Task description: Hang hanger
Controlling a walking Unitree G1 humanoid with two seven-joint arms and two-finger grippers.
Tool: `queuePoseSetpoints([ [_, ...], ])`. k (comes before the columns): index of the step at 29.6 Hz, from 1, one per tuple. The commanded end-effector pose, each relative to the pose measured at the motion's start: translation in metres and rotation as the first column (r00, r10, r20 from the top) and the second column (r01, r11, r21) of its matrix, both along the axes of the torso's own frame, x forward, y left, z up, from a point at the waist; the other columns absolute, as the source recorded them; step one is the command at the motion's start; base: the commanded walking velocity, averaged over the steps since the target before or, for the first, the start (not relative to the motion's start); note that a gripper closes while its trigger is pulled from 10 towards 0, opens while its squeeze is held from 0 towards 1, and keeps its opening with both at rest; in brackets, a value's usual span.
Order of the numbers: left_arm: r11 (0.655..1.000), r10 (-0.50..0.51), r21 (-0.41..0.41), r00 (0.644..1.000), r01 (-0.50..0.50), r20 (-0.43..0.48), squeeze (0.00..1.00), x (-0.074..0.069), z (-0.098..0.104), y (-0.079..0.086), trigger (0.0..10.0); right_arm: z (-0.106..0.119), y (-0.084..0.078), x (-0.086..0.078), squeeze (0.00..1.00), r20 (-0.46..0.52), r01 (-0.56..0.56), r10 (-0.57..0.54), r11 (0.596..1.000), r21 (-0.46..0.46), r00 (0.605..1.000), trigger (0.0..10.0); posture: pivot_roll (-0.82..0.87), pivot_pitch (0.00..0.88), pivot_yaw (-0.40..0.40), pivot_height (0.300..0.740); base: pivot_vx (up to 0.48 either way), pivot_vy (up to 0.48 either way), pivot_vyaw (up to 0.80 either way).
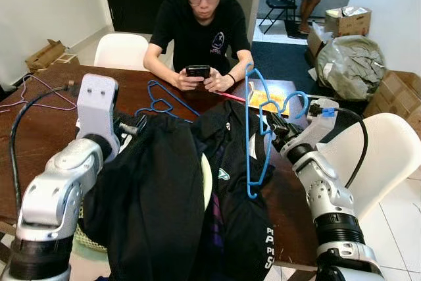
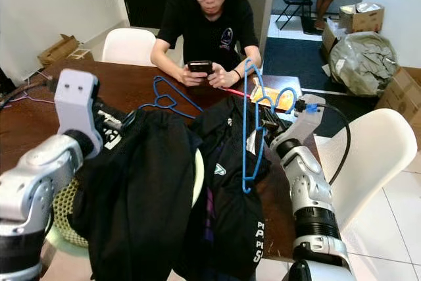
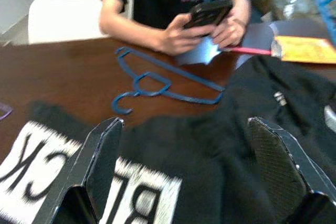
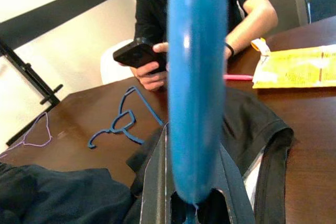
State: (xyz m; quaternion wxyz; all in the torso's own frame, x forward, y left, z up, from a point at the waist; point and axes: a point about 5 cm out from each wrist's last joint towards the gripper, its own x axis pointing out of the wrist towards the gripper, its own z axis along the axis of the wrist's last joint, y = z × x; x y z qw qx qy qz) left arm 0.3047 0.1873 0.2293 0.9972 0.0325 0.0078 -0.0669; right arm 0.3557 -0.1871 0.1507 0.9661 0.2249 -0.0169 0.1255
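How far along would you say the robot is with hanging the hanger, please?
Done: the right gripper has picked up a light blue hanger, its jaws shut on it and holding it upright above the black clothes. In hand: carrying that hanger. The left gripper, jaws open, hovers over the clothes. Left: the hanger is not yet hung on anything, and a second, darker blue hanger lies on the brown table.

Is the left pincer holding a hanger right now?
No. The left pincer is open above the black clothes, and the dark blue hanger lies apart on the table.
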Motion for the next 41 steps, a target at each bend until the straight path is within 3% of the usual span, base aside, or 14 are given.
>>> queuePoseSetpoints([
  [1, 1.000, -0.021, 0.000, 1.000, 0.021, -0.017, 0.00, 0.004, -0.002, -0.003, 10.0, 0.003, 0.000, 0.002, 0.00, 0.005, 0.004, -0.004, 1.000, 0.001, 1.000, 10.0, 0.12, 0.000, -0.045, 0.740, 0.000, 0.000, 0.00],
  [4, 1.000, 0.008, 0.011, 0.995, -0.007, -0.096, 0.00, 0.009, -0.018, -0.002, 10.0, 0.003, -0.001, 0.002, 0.00, 0.003, 0.008, -0.008, 1.000, -0.001, 1.000, 10.0, 0.12, 0.000, -0.043, 0.740, 0.000, 0.000, 0.00],
  [9, 1.000, -0.011, -0.009, 0.991, 0.010, -0.130, 0.00, 0.012, -0.026, -0.004, 10.0, 0.003, -0.001, 0.002, 0.00, 0.002, 0.009, -0.009, 1.000, -0.001, 1.000, 10.0, 0.12, 0.000, -0.045, 0.740, 0.000, 0.000, 0.00],
  [11, 0.983, -0.178, -0.052, 0.979, 0.174, -0.095, 0.00, 0.015, -0.019, -0.026, 10.0, 0.002, -0.001, 0.002, 0.00, -0.001, 0.008, -0.008, 1.000, -0.002, 1.000, 10.0, 0.11, 0.000, -0.047, 0.740, 0.000, 0.000, 0.00],
  [13, 0.983, -0.178, -0.052, 0.979, 0.174, -0.095, 0.00, 0.015, -0.019, -0.026, 10.0, 0.002, -0.001, 0.002, 0.00, -0.001, 0.008, -0.008, 1.000, -0.002, 1.000, 10.0, 0.11, 0.000, -0.047, 0.740, 0.000, 0.000, 0.00],
  [14, 0.954, -0.294, -0.074, 0.953, 0.289, -0.073, 0.00, 0.016, -0.014, -0.047, 10.0, 0.000, -0.001, 0.001, 0.00, -0.003, 0.006, -0.006, 1.000, -0.003, 1.000, 10.0, 0.11, 0.000, -0.042, 0.740, 0.000, 0.000, 0.00],
  [22, 0.930, -0.363, -0.097, 0.928, 0.356, -0.079, 0.00, 0.014, -0.015, -0.071, 10.0, -0.002, -0.002, 0.000, 0.00, -0.006, 0.007, -0.007, 1.000, -0.002, 1.000, 10.0, 0.10, 0.000, -0.039, 0.740, 0.000, 0.000, 0.00],
  [27, 0.946, -0.322, -0.113, 0.926, 0.305, -0.196, 0.00, 0.010, -0.033, -0.085, 10.0, -0.004, -0.001, 0.000, 0.00, -0.011, 0.004, -0.004, 1.000, -0.004, 1.000, 10.0, 0.11, 0.000, -0.040, 0.740, 0.000, 0.000, 0.00],
  [31, 0.953, -0.301, -0.112, 0.928, 0.283, -0.220, 0.00, 0.009, -0.037, -0.086, 10.0, -0.004, -0.001, 0.000, 0.00, -0.011, 0.004, -0.004, 1.000, -0.004, 1.000, 10.0, 0.11, 0.000, -0.040, 0.740, 0.000, 0.000, 0.00],
  [37, 0.987, -0.150, -0.104, 0.941, 0.124, -0.303, 0.00, 0.013, -0.045, -0.078, 10.0, -0.004, -0.001, 0.000, 0.00, -0.013, 0.004, -0.004, 1.000, 0.002, 1.000, 10.0, 0.11, 0.000, -0.037, 0.740, 0.000, 0.000, 0.00],
  [41, 0.996, -0.044, -0.086, 0.956, 0.020, -0.289, 0.00, 0.015, -0.043, -0.067, 10.0, -0.003, 0.000, 0.000, 0.00, -0.013, 0.003, -0.003, 1.000, 0.005, 1.000, 10.0, 0.11, 0.000, -0.035, 0.740, 0.000, 0.000, 0.00],
])
